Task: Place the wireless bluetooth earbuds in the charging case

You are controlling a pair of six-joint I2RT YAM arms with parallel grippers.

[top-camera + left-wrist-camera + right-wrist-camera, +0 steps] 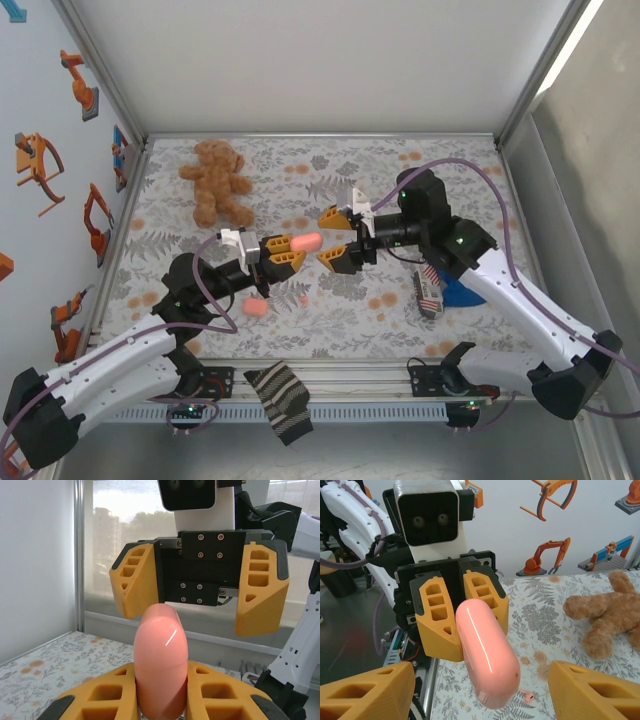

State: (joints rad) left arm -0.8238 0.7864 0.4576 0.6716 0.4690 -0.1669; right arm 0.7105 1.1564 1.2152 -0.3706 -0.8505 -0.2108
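The left gripper (283,254) pinches a pink charging case (306,243) by one end and holds it in the air above the floral cloth (330,170); its smooth shell is closed all round, so what it holds cannot be told. The right gripper (333,239) faces it with jaws spread wide, the case's free end pointing into the gap and clear of both fingers. One earbud (527,696) lies loose on the cloth below the held case, a second pink case (256,308) lies near the table's front edge, and the teddy bear (215,180) sits well apart at the far left with open cloth between.
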